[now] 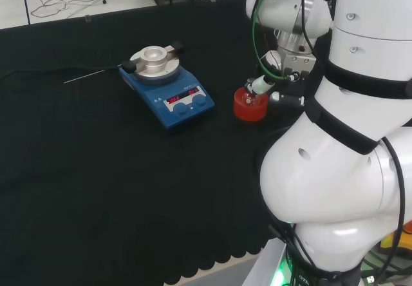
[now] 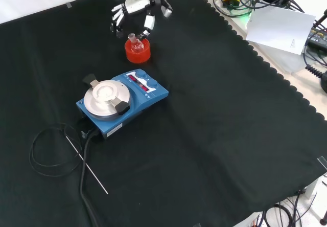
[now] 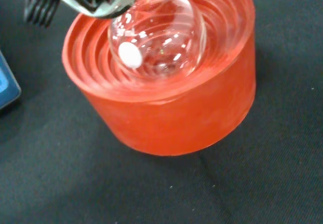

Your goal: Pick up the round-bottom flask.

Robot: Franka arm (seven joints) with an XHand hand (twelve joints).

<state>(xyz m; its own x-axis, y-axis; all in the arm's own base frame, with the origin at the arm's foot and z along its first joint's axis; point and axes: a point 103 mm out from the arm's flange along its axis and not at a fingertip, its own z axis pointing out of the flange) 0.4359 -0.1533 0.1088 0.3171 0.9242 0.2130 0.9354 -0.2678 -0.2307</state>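
Clear glass, the round-bottom flask [image 2: 135, 45] sits in the red ribbed stand [image 2: 138, 52] right under my hand [image 2: 134, 9], whose fingers hang spread and relaxed around its neck, holding nothing. My wrist view shows a white spot on the bulb [image 3: 157, 37]. Black cloth [image 2: 214, 135] covers the bench; the blue hotplate [image 2: 121, 100] lies beyond the stand from my hand.

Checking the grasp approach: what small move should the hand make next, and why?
Probably lower a little and curl the fingers round the flask neck. The hand hovers spread above it, and the flask sits untouched in the red ribbed stand.
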